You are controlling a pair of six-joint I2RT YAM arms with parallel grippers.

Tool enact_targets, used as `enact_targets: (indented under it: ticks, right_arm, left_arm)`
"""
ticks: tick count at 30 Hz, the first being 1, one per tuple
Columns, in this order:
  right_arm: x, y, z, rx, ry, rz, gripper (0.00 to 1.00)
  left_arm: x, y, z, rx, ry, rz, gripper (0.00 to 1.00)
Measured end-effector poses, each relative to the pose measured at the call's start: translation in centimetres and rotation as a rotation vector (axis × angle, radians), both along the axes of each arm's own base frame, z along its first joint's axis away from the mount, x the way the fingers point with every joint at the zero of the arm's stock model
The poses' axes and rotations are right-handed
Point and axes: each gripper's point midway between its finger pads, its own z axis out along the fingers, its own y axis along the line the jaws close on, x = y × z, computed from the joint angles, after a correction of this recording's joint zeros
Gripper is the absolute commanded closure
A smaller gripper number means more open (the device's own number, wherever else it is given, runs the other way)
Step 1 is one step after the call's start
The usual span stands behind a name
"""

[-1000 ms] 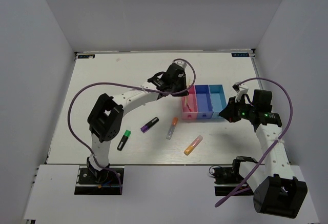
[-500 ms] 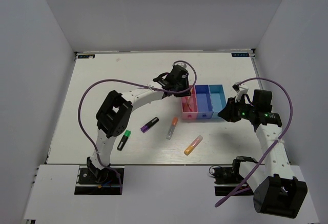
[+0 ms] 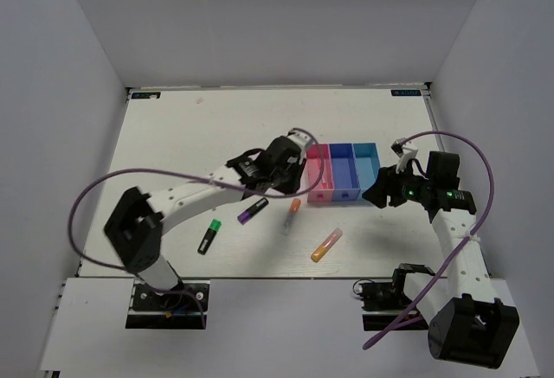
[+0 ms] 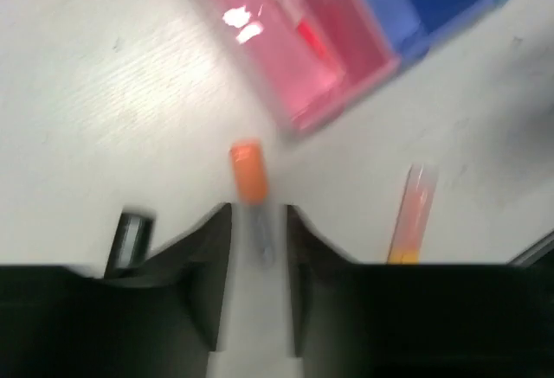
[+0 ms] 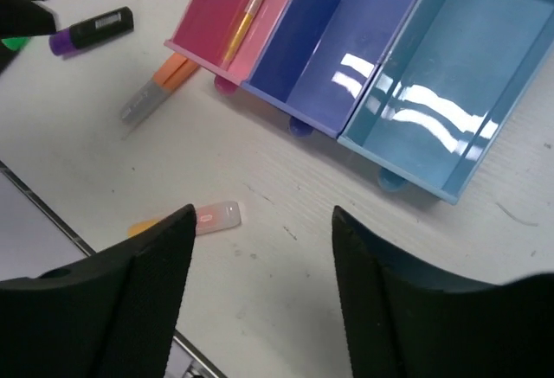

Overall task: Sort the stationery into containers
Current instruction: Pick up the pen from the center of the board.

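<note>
The containers stand in a row: pink bin, blue bin and cyan bin. A thin yellow and pink stick lies in the pink bin. Four pieces of stationery lie on the table: a grey-orange marker, a purple-capped black marker, a green-capped marker and an orange-pink highlighter. My left gripper hovers open over the grey-orange marker, whose blurred body shows between the fingertips. My right gripper is open and empty, right of the bins and near the highlighter.
The blue bin and cyan bin look empty. The white table's near edge runs just behind the arm bases. White walls close in the table on three sides.
My left arm has drawn back from over the pink bin toward the loose markers, and its gripper has opened. The right gripper has opened wide while its arm stayed in place.
</note>
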Motion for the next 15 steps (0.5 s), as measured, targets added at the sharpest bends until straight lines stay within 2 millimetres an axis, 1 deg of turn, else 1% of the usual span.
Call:
enact_targets:
  ticks: [1, 3, 4, 5, 6, 7, 9, 10, 12, 13, 15]
  right_arm:
    - [0.0, 0.0, 0.0, -0.002, -0.008, 0.01, 0.28]
    - [-0.1, 0.4, 0.2, 0.002, -0.028, 0.046, 0.28]
    - [-0.2, 0.5, 0.3, 0.007, -0.036, 0.062, 0.32]
    - [-0.3, 0.7, 0.4, 0.011, -0.048, 0.08, 0.39]
    - [-0.3, 0.9, 0.6, 0.016, -0.057, 0.096, 0.61]
    - [-0.4, 1.1, 0.7, 0.02, -0.071, 0.118, 0.72]
    - [-0.7, 1.5, 0.8, 0.036, -0.081, 0.149, 0.89]
    - [-0.8, 1.7, 0.9, 0.046, -0.083, 0.165, 0.89]
    - [-1.1, 2.0, 1.0, 0.059, -0.089, 0.193, 0.87]
    - [-1.2, 2.2, 1.0, 0.066, -0.092, 0.205, 0.83]
    - [-1.4, 2.4, 1.2, 0.075, -0.1, 0.226, 0.81]
  left_arm:
    - [-1.2, 1.3, 0.2, 0.027, -0.016, -0.031, 0.5]
    - [-3.0, 4.5, 0.0, 0.091, -0.035, -0.058, 0.48]
    - [-3.4, 5.9, -0.4, 0.119, -0.035, -0.06, 0.47]
    - [-3.8, 7.4, -1.2, 0.157, -0.027, -0.063, 0.47]
    - [-4.0, 8.7, -2.1, 0.193, -0.012, -0.062, 0.47]
    - [-4.0, 9.9, -3.2, 0.232, 0.005, -0.063, 0.45]
    - [-4.2, 12.0, -5.6, 0.314, 0.048, -0.068, 0.42]
    - [-4.3, 12.9, -6.8, 0.354, 0.068, -0.074, 0.41]
    - [-4.6, 13.9, -8.6, 0.411, 0.102, -0.091, 0.4]
    - [-4.6, 14.2, -9.2, 0.432, 0.116, -0.1, 0.38]
    - [-4.4, 14.6, -10.1, 0.457, 0.127, -0.112, 0.36]
